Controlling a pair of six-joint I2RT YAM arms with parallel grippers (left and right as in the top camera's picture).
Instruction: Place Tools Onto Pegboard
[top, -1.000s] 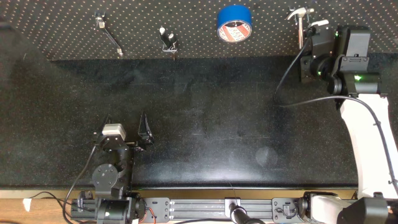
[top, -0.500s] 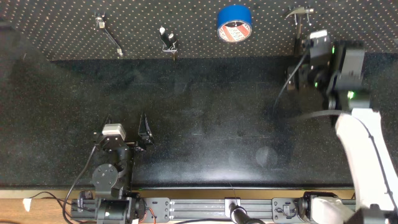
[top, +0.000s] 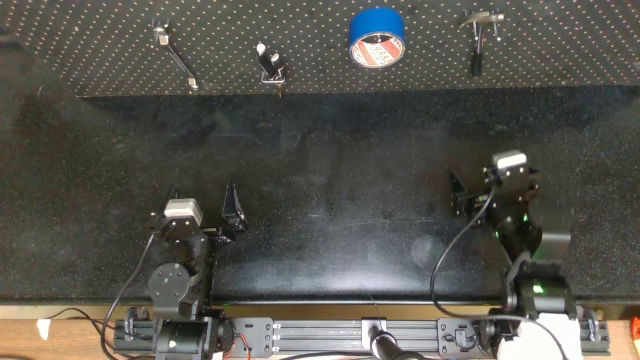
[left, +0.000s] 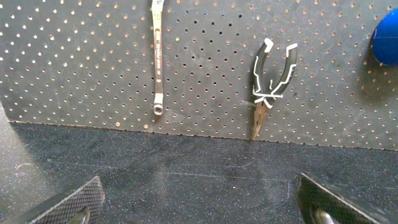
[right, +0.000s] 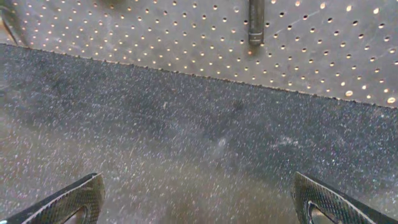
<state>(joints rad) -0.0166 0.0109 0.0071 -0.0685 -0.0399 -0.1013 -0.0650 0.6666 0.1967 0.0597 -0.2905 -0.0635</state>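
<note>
I see the table (top: 330, 140) with the pegboard (top: 90, 50) behind it, my left end effector (left: 199, 204) and right end effector (right: 199, 199) both wide open and empty over the table's near part, and the tape roll (top: 377, 38), hammer (top: 480, 30), wrench (top: 176, 58) and pliers (top: 270, 65) hanging on the pegboard.

Pegboard (top: 320, 40) holds wrench (top: 176, 58), pliers (top: 270, 66), blue tape roll (top: 376, 39), hammer (top: 479, 38); left gripper (top: 232, 208) and right gripper (top: 458, 192) sit near their bases.
</note>
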